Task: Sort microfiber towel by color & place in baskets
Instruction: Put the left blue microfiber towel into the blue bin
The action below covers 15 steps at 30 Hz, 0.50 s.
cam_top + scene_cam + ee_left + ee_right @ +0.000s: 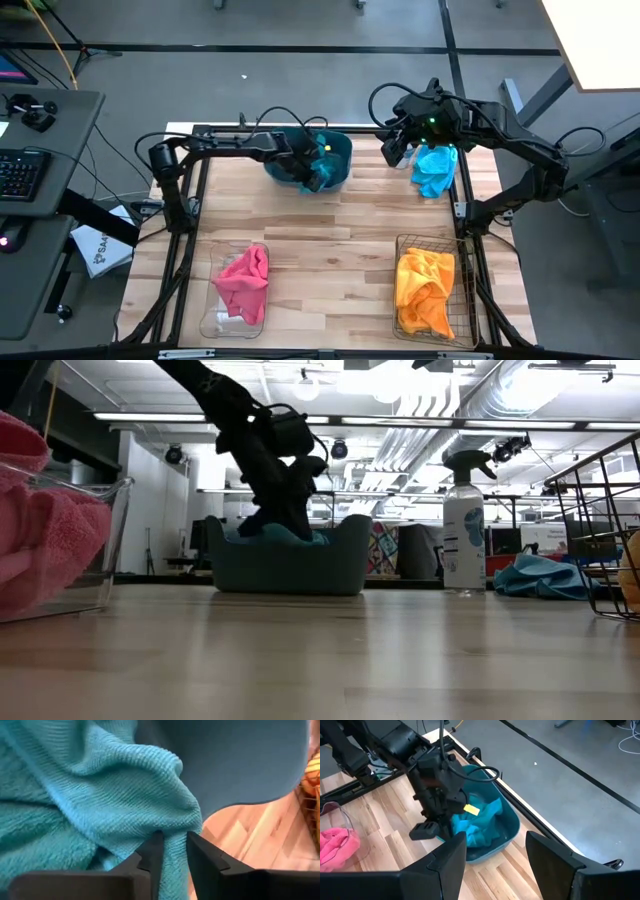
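Observation:
The teal tub (338, 150) stands at the table's far middle with a teal towel (480, 822) inside it. My left gripper (315, 176) reaches down into the tub, shut on that towel. A second teal towel (436, 168) lies on the table at the far right, also seen in the low view (545, 575). My right gripper (495, 855) hovers open just left of it, touching nothing. The clear bin (215, 310) at near left holds a pink towel (245, 280). The wire basket (405, 245) at near right holds an orange towel (425, 285). My left gripper pinches a raised fold of the teal towel (174, 842) between its two fingers (152, 854), coming from above and pointing down into the tub. The rest of the towel spreads out slack beyond the fingers, lying in the tub.
A clear spray bottle (463, 525) stands at the far right between the tub and the loose teal towel. The middle of the wooden table (330, 250) is bare. Black frame rails run along the table's left and right sides.

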Each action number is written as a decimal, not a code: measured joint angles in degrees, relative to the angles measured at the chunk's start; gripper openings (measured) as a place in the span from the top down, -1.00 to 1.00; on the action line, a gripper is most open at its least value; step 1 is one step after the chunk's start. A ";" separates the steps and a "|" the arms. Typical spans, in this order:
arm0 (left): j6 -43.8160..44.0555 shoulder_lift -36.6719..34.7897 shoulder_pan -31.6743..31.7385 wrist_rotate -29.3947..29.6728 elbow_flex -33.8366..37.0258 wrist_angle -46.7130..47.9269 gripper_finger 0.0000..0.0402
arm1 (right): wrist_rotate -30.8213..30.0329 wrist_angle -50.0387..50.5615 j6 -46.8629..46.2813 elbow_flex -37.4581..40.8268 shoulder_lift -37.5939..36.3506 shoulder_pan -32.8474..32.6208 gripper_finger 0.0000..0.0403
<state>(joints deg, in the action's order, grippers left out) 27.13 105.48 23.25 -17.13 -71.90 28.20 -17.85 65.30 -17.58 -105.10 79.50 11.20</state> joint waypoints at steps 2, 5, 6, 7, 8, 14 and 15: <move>-0.80 0.69 -0.14 2.77 -0.07 -1.12 0.72 | 0.00 0.00 -0.16 -0.01 0.00 0.02 0.00; -0.64 1.01 -0.07 6.01 -0.07 -2.55 0.86 | 0.00 0.00 -0.46 0.00 0.00 0.02 0.00; -0.72 1.01 -0.01 7.89 -0.04 -3.15 0.91 | 0.00 0.02 -0.46 0.00 0.00 0.00 0.00; -0.61 1.04 0.01 9.08 -0.02 -3.98 0.95 | 0.00 0.02 -0.48 -0.02 0.00 0.00 0.00; -0.07 0.96 0.04 9.54 -0.02 -4.65 0.97 | 0.00 0.02 -0.57 -0.01 0.00 0.01 0.00; 1.24 -0.98 0.41 8.50 0.02 -5.89 0.97 | 0.02 0.04 -0.55 -0.02 0.00 0.02 0.00; 1.18 -1.21 0.41 8.46 0.02 -5.92 0.98 | 0.00 0.03 -0.51 0.00 0.00 0.01 0.00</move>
<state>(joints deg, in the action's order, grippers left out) 28.30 104.27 23.66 -8.68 -71.88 22.28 -17.85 65.33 -18.09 -105.10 79.50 11.21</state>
